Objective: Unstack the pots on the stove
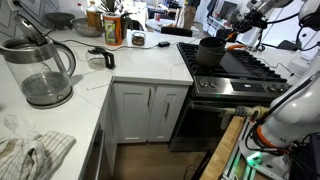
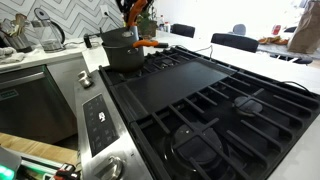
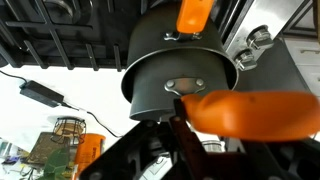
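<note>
Where the fingers sit: the fingers show only as dark shapes at the foot of the wrist view. They are pinching, not spread.
Gripper: the gripper is right at the root of an orange handle, where it meets the pot wall. It has hold of the handle.
Pots: the pots sit one inside the other, not yet parted. A second orange handle sticks out on the far side.
Place: in both exterior views the stack stands on a corner burner of the stove, beside the white countertop. The other grates are bare.
Step in hand: holding a handle, with the lift begun.
Handles: the one angled upward belongs to the inner pot.
Next move calls for: a firm pinch on the inner pot's handle and a straight lift until its base clears the outer rim. It should then be carried level to a bare grate, well apart from the stack.
Risk: the outer pot may drag along if the two bind.
</note>
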You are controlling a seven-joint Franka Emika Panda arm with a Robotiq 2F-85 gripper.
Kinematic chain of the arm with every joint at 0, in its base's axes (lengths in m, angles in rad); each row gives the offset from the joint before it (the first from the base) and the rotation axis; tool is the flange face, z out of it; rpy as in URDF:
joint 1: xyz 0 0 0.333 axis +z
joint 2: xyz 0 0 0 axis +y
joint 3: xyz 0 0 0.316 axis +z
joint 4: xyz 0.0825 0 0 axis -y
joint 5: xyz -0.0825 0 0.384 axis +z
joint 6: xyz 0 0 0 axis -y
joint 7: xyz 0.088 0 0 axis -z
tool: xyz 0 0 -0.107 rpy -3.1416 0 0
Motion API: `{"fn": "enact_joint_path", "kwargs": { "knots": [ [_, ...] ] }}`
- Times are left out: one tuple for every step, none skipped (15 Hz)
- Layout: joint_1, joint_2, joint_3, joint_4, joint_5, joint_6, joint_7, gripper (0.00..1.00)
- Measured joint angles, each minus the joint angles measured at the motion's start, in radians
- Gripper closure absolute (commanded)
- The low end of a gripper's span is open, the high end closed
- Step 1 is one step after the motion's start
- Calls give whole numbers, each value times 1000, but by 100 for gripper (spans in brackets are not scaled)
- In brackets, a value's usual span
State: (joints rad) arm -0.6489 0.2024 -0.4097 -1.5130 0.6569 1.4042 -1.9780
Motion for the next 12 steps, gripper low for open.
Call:
{"fn": "enact_joint_path", "kwargs": {
  "knots": [
    [-3,0,0,0,10,-4,0,92],
    [-8,0,0,1,20,-7,1,92],
    [-13,0,0,3,29,-12,1,92],
    [-20,0,0,7,39,-18,2,92],
    [-27,1,0,10,50,-25,2,92],
    [-35,1,0,14,64,-33,2,92],
    [-43,2,0,18,79,-41,2,92],
    [-51,2,-1,21,94,-51,2,92],
    [-60,2,-1,23,110,-60,2,92],
    [-69,3,-1,26,125,-71,3,92],
    [-80,4,-1,30,143,-84,5,92],
    [-93,5,-2,36,163,-99,9,92]
  ]
}}
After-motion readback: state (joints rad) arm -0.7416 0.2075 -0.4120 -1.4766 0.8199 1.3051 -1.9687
